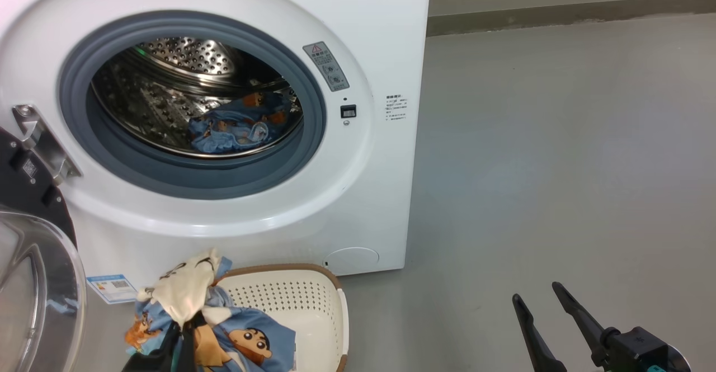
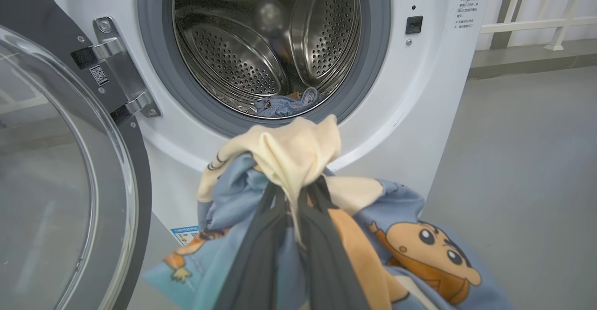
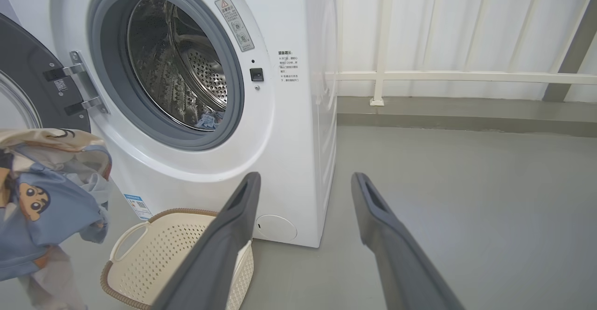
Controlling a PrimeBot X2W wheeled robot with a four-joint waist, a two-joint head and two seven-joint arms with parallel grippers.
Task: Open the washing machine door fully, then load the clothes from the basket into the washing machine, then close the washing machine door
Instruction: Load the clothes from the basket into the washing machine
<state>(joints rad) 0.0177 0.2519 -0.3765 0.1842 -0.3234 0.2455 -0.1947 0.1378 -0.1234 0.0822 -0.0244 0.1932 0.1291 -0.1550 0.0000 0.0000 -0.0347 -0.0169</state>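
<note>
The washing machine door (image 1: 39,282) stands swung wide, so opening looks done. One blue printed piece (image 1: 240,128) lies in the drum (image 1: 168,64) of the washing machine (image 1: 386,36). The left claw (image 2: 296,186) is clamped on a bundle of clothes (image 2: 289,154), lifted above the basket (image 1: 291,296). The right claw (image 3: 305,177) hangs spread and empty. Loading this bundle and closing the door remain.

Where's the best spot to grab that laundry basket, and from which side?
Bring the right claw down from above onto the side handle of the basket: it stands upright, and the open loop at its rim should admit one finger.
</note>
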